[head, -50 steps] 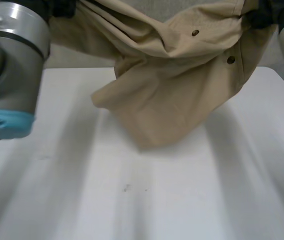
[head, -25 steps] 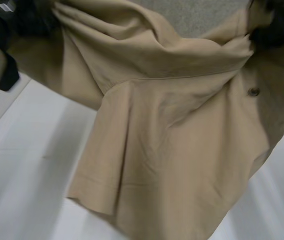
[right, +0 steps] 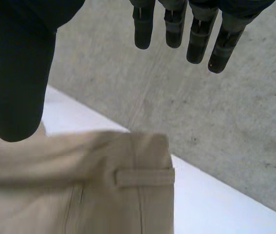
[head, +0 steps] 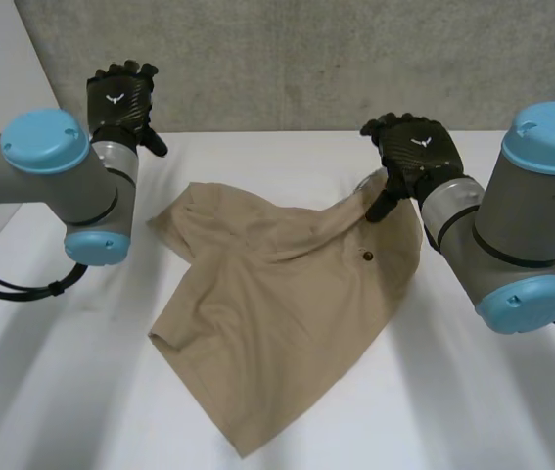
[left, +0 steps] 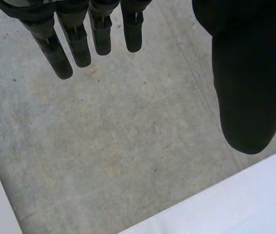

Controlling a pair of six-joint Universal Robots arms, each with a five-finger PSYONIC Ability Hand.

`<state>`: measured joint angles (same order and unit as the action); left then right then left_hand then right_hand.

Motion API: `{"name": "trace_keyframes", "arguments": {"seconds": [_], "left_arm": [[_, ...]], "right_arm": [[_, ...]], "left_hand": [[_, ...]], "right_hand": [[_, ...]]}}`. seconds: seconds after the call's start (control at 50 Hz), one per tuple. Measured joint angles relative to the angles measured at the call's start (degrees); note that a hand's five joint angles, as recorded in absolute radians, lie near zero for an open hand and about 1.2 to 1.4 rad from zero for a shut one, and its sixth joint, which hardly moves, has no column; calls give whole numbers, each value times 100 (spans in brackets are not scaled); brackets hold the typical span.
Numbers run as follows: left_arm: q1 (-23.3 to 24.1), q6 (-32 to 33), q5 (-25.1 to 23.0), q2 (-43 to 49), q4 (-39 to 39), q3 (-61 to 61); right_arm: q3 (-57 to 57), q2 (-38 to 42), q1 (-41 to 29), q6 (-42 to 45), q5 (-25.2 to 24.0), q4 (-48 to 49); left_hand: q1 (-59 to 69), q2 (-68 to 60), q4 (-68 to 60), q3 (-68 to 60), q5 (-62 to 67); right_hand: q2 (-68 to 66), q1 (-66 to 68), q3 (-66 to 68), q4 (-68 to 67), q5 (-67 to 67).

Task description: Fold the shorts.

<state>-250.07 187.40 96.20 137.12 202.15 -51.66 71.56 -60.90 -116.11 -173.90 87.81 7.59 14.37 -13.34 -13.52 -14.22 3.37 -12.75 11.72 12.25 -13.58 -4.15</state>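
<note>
Shorts (head: 287,313): tan, lying on the white table (head: 483,411) between your 2 arms. They are spread but skewed, with 1 leg running toward the near edge and the waistband end bunched up by the right hand.
Left hand (head: 120,98): fingers straight and apart, holding nothing. It is raised off the cloth at the far left and faces the grey wall (head: 306,59). I judge it is parked clear so the garment lies free.
Right hand (head: 412,149): also relaxed and empty, hanging just above the waistband corner. In its wrist view the belt loop (right: 144,177) lies below the fingertips, which looks a good spot for a fresh grasp.
Around: 1 dark button (head: 369,257) faces up near that corner.
In the way: ridges across the middle and a rumpled flap at the far-left corner. You would likely want these smoothed before any fold.
</note>
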Motion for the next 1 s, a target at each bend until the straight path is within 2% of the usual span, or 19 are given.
{"name": "trace_keyframes", "arguments": {"seconds": [0.06, 0.22, 0.26, 0.32, 0.38, 0.5, 0.52, 0.54, 0.58, 0.72, 0.76, 0.78, 0.82, 1.0], "left_arm": [[19, 54, 20, -83, 22, -224], [94, 88, 16, -1052, -240, -1458], [214, 67, 12, -1755, -657, -2242], [360, 37, 13, -2200, -1019, -2719], [690, -42, 23, -2761, -1601, -3362], [1322, -222, 19, -3216, -2088, -4148], [1322, -222, 19, -3216, -2088, -4148], [1689, -315, 14, -3288, -2167, -4463], [1928, -369, 15, -3286, -2181, -4626], [2457, -489, 28, -3053, -2150, -4890], [2457, -489, 28, -3053, -2150, -4890], [2576, -543, 45, -2906, -2132, -4903], [2654, -599, 73, -2793, -2113, -4897], [2810, -766, 296, -2466, -1952, -4895]], "right_arm": [[100, -125, 33, 289, -19, -169], [447, -476, 408, 1243, -145, -390], [681, -605, 759, 2052, -446, -486], [816, -653, 964, 2550, -762, -521], [993, -674, 1278, 3210, -1514, -545], [1133, -567, 1703, 3732, -2681, -606], [1133, -567, 1703, 3732, -2681, -606], [1146, -401, 1838, 3839, -3140, -645], [1125, -215, 1897, 3898, -3379, -666], [971, 350, 1895, 4206, -3509, -643], [971, 350, 1895, 4206, -3509, -643], [838, 612, 1874, 4401, -3465, -630], [733, 782, 1865, 4521, -3423, -623], [375, 1218, 1846, 4695, -3246, -615]], "left_hand": [[0, 0, 0, 0, 1], [0, 0, 0, 0, 1], [0, -7, 0, 0, 11], [0, -8, 0, 0, 11], [8, -15, -16, -5, 22], [550, -620, -606, -506, 631], [550, -620, -606, -506, 631], [669, -765, -754, -671, 790], [672, -803, -783, -721, 824], [671, -805, -783, -721, 824], [671, -805, -783, -721, 824], [652, -794, -766, -706, 802], [652, -794, -766, -706, 802], [652, -794, -766, -706, 801]], "right_hand": [[0, 0, 0, 0, 0], [0, 0, 0, 0, 0], [-19, 16, 52, 0, -3], [-434, 347, 406, -337, -337], [-1942, 1594, 1968, -1843, -1686], [-2840, 2343, 2877, -2741, -2493], [-2840, 2343, 2877, -2741, -2493], [-2857, 2363, 2902, -2759, -2501], [-2854, 2361, 2898, -2758, -2501], [-2709, 2269, 2741, -2614, -2476], [-2709, 2269, 2741, -2614, -2476], [-1978, 1621, 1995, -1859, -1805], [-1675, 1356, 1655, -1529, -1503], [-1544, 1272, 1541, -1406, -1352]]}}
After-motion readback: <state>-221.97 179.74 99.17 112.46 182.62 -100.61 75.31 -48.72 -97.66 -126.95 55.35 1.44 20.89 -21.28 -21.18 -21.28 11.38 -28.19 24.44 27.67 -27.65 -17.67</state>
